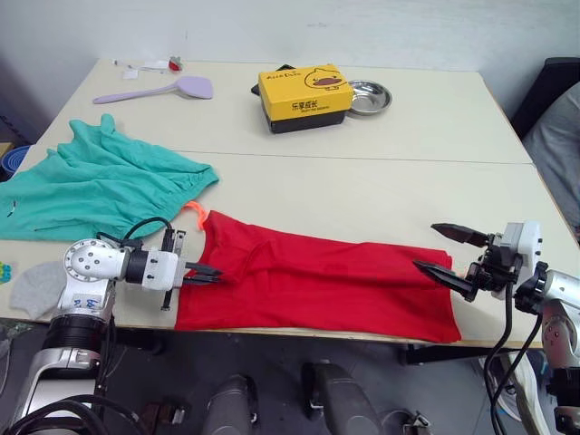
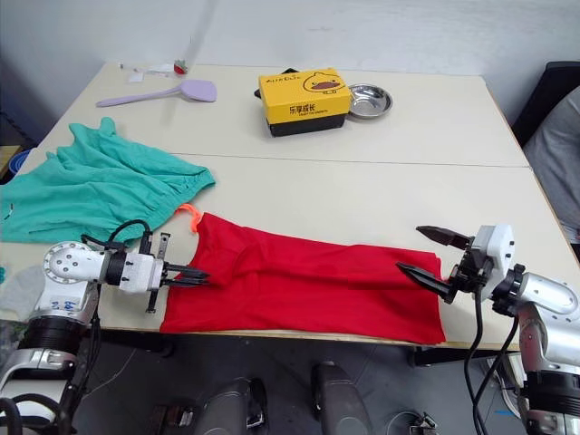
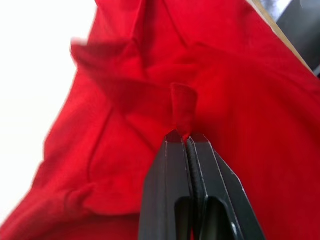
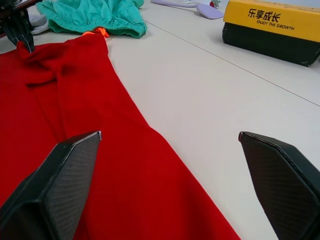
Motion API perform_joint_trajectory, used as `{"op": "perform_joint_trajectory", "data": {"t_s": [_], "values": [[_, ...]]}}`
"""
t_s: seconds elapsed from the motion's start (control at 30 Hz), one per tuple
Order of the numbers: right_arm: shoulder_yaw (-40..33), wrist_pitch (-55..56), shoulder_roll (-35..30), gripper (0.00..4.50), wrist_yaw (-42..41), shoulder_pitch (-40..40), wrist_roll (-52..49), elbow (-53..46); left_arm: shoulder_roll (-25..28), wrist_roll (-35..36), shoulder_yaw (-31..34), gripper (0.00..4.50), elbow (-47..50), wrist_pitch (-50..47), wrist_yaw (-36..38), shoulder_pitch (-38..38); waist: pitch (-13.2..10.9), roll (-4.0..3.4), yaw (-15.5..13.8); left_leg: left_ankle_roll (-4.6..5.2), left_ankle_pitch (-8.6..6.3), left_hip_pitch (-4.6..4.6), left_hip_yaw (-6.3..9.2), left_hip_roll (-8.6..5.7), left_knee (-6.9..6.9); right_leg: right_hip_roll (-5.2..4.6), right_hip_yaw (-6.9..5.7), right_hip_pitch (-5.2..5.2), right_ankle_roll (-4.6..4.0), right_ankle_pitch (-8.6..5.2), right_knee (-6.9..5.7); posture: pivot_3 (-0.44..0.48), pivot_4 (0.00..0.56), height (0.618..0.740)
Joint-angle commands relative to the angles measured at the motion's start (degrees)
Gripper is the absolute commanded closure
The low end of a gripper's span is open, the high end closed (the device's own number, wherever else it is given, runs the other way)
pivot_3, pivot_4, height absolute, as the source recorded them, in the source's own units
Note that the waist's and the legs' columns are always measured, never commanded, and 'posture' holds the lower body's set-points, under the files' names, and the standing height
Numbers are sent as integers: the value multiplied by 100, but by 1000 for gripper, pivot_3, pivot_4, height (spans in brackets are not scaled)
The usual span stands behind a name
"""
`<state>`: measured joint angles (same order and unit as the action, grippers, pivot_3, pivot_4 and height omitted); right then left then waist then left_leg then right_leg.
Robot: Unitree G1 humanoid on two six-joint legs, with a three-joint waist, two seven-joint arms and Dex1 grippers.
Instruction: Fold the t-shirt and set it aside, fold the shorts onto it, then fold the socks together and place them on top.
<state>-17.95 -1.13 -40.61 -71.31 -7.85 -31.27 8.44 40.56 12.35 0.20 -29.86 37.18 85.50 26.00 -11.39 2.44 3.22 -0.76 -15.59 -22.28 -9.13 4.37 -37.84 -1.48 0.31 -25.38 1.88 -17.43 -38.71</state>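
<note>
Left gripper (image 1: 207, 272), at lower left of the head view, fingers pressed together and clamped on a small pinch of red cloth at the left end of the t-shirt (image 1: 317, 281); in the left wrist view the pinched fold rises as a little tab just above the closed tips (image 3: 183, 137); right gripper (image 1: 446, 251), at lower right of the head view, fingers spread wide apart, one over the t-shirt's right end and the other over bare table, gripping nothing; t-shirt lying as a long folded band along the near edge of the table (image 1: 426, 136), long axis running left to right across the frame and sloping slightly down toward the right; shorts (image 1: 100, 181) spread at middle left, just beyond the t-shirt's left end, orange drawstring (image 1: 193, 211) touching the red cloth; one grey sock (image 1: 34, 287) at the lower left edge, beside the left arm; yellow box (image 1: 304, 95) and metal bowl (image 1: 368, 96) at upper centre; lilac spatula (image 1: 159, 90) at upper left.
</note>
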Motion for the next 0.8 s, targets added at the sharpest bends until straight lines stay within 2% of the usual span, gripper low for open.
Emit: {"op": "perform_joint_trajectory", "data": {"t_s": [0.03,0.07,0.1,0.13,0.3,0.43,0.53,0.7,0.8], "values": [[-36,125,-56,0,-45,2,43,-41,129,62,-35,4480,60,-101,-50,-71,0,0,-1,0,0,0,0,0,0,0,0,0,0,0,0,0,150,740],[-43,128,-57,0,-55,5,52,-32,148,73,-32,4480,86,-190,-102,-84,0,0,-2,0,0,0,0,0,0,0,0,0,0,0,0,0,150,740],[-51,129,-61,0,-67,9,60,-24,158,118,-17,4098,124,-252,-123,-93,0,0,0,0,0,0,0,0,0,0,0,0,0,0,0,0,150,740],[-60,128,-64,0,-76,17,66,-21,182,158,5,3935,178,-390,-154,-110,0,0,1,0,0,0,0,0,0,0,0,0,0,0,0,0,150,740],[-95,100,-84,0,-96,83,74,-57,383,542,159,2298,616,-1315,-187,-235,0,0,3,0,0,0,0,2,0,0,0,0,0,0,0,0,150,740],[-220,-31,-220,0,-183,241,-32,-166,1061,1306,302,1008,1601,-3273,156,-607,0,0,14,-2,-2,-1,0,6,1,1,-1,0,-2,-1,2,0,150,740],[-303,-284,-328,0,-223,334,-222,-343,1282,1774,446,94,2138,-4287,46,-695,1,-5,10,-4,-4,0,0,7,4,0,-1,0,-5,-3,2,0,150,740],[-227,-1008,-403,0,-1,286,-566,-1008,833,2188,584,94,2772,-5189,-746,-515,1,-5,-5,-1,-5,5,3,3,3,-2,-1,6,-3,-2,4,0,150,740],[-177,-1218,-327,0,88,205,-676,-1257,622,2003,478,94,3062,-5107,-919,-574,1,-4,-2,-3,-4,2,8,2,3,0,-2,6,-3,-1,6,0,150,740]]}}
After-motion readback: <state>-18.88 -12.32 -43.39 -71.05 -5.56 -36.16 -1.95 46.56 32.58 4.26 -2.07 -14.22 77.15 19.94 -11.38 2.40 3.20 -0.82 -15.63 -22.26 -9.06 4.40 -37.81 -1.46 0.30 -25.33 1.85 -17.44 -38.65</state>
